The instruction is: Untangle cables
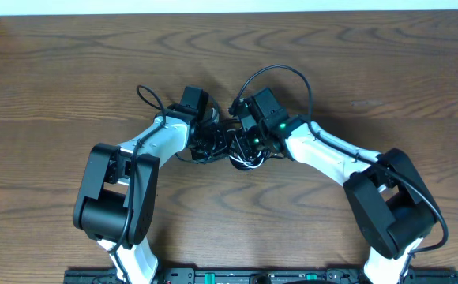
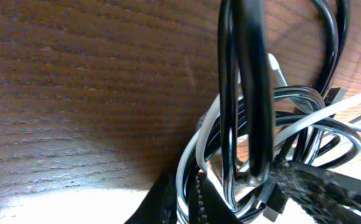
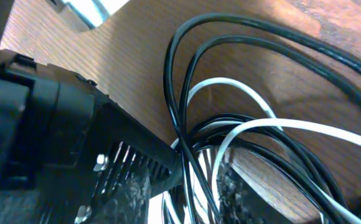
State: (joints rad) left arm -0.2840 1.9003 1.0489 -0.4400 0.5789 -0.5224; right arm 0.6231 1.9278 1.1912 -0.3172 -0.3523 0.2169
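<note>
The cables (image 1: 243,158) lie as one small tangle of black cords and a white cord on the wooden table (image 1: 71,71), between my two wrists. My left gripper (image 1: 215,143) reaches into the tangle from the left. In the left wrist view its fingers (image 2: 187,202) are shut on white and black strands of the cables (image 2: 280,118). My right gripper (image 1: 249,143) reaches in from the right. In the right wrist view its padded fingers (image 3: 196,199) are opening around black and white strands of the cables (image 3: 243,124). The plug ends are mostly hidden.
A thicker black arm cord (image 1: 280,72) arcs above the right wrist, and another (image 1: 146,96) loops by the left wrist. The left arm's black housing (image 3: 50,124) fills the left of the right wrist view. Both arm bases stand at the front edge.
</note>
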